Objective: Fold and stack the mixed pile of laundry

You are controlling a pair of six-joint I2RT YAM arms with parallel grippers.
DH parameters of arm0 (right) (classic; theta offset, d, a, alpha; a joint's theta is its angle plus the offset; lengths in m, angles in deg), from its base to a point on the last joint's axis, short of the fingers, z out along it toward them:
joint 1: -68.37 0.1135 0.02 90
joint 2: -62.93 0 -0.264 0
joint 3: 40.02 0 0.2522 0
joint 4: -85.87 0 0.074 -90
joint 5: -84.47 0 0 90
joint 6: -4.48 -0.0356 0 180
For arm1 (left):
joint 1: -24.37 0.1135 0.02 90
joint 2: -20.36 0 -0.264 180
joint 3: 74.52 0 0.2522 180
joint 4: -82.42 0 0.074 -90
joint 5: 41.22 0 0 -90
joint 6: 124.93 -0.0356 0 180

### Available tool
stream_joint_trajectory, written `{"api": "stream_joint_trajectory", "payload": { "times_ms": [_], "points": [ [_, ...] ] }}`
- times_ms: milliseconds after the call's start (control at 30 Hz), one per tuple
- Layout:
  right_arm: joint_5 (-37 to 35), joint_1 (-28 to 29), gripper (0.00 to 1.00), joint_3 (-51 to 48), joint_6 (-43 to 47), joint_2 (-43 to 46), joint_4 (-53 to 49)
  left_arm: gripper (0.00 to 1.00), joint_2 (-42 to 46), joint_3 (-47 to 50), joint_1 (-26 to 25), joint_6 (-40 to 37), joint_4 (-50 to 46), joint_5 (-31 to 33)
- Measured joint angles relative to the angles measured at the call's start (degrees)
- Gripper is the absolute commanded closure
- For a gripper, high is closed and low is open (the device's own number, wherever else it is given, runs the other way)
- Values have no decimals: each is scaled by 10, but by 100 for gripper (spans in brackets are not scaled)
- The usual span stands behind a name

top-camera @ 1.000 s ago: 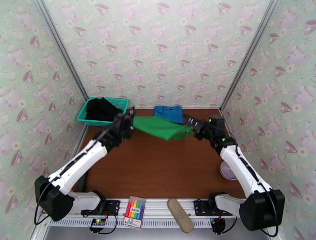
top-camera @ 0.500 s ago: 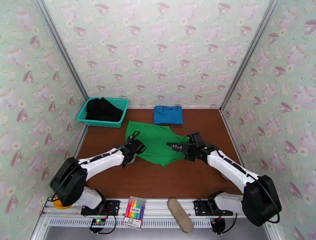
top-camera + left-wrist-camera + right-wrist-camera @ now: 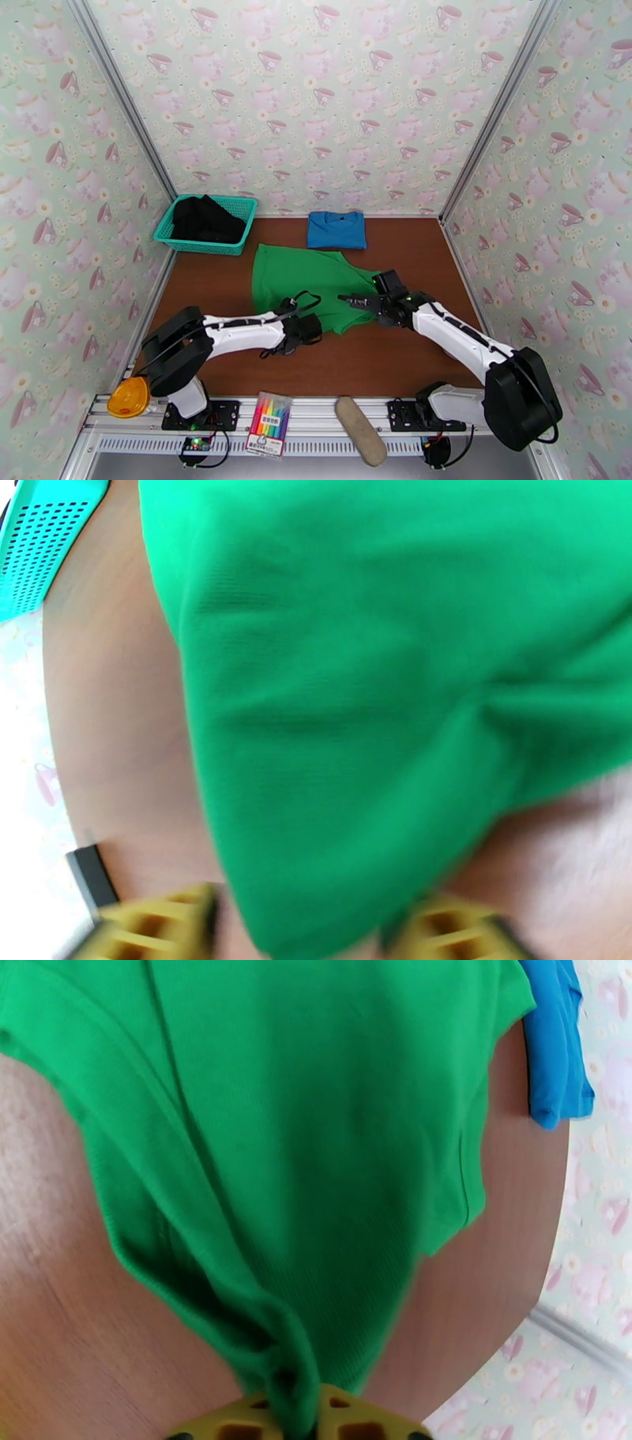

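Brown surface (image 3: 411, 355) under teacup wallpaper (image 3: 316, 95), and the green garment (image 3: 300, 276) lies spread flat mid-surface. Left tool (image 3: 310, 328) sits at its near hem, fingers wide apart, cloth loose between them. Right tool (image 3: 353, 299) pinches the right edge, fabric bunched in its grip. Blue garment (image 3: 336, 230) sits folded at the back; black garment (image 3: 204, 219) is in the teal basket (image 3: 241, 207).

The green garment (image 3: 304, 276) is a plain, vivid green with a fine ribbed weave. The blue garment (image 3: 336, 230) is bright blue, and the black garment (image 3: 204, 219) is solid black against the teal mesh basket (image 3: 201, 247). The table (image 3: 395, 355) is reddish-brown with a wood grain. The walls (image 3: 316, 103) are pale mint, patterned with pink teacups and teapots. My right gripper (image 3: 296, 1424) is mustard yellow at its tips. The marker pack (image 3: 268, 422) shows rainbow stripes.
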State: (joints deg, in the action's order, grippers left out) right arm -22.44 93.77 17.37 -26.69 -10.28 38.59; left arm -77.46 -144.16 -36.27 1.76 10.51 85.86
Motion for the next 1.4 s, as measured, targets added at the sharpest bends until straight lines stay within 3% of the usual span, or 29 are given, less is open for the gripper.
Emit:
{"api": "stream_joint_trajectory", "payload": {
  "times_ms": [100, 300, 367, 467, 567, 633, 700, 767, 800, 833, 900, 1033, 1400],
  "points": [
    [-4, -11, 33, -2, -1, 18, 9, 0, 15, -4, -14, 11, -36, -7],
    [15, -54, 18, 10, -38, 89, 23, 2, 118, -49, -21, 5, -100, -45],
    [29, -61, 17, 23, -64, 106, 28, 5, 161, -68, -9, 3, -113, -53],
    [51, -62, 15, 53, -146, 108, 44, 10, 238, -82, 77, -12, -97, -92],
    [68, -62, 18, 96, -287, 76, 56, 25, 302, -67, 248, -34, -31, -175],
    [79, -64, 24, 125, -384, 38, 62, 40, 306, -54, 339, -44, 7, -218],
    [94, -71, 39, 149, -482, -12, 65, 54, 275, -54, 390, -59, 37, -256],
    [118, -83, 74, 168, -566, -74, 66, 70, 205, -66, 407, -78, 68, -289],
    [129, -91, 87, 177, -599, -104, 64, 72, 174, -71, 408, -84, 80, -299],
    [146, -102, 94, 188, -633, -143, 61, 72, 137, -76, 408, -92, 98, -313],
    [172, -123, 100, 207, -681, -208, 53, 72, 88, -78, 408, -100, 126, -328],
    [195, -152, 100, 228, -734, -297, 38, 72, 45, -78, 408, -104, 160, -337],
    [177, -159, 100, 368, -758, -428, -35, 70, -69, -106, 389, -116, 161, -290]
  ]
}}
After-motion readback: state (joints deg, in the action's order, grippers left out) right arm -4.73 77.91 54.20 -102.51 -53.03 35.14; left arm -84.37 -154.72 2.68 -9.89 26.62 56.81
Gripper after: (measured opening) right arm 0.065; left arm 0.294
